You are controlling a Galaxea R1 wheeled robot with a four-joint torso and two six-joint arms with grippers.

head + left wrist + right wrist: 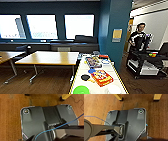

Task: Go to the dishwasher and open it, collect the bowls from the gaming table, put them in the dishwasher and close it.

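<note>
Head view: gaming table [75,82] dead ahead, green bowl [81,90] on near end.

Nearest on white top: green bowl at lower edge, whitish round item [113,89] to its right, too blurred to name. Then black round thing [85,77], red/yellow box [101,77], blue disc [91,71], pictured box [93,61], more clutter at far end. Wooden tables [47,58] to left, teal pillar [113,30] just past table's far-right corner. Beyond pillar to right: black cart [142,63], person [138,37] behind it. Windows [42,26] on far wall. Wrist views: robot plate over brown wood-look floor, yellow legs [157,96] nearby; jaw state on both grippers cannot be told.
</note>
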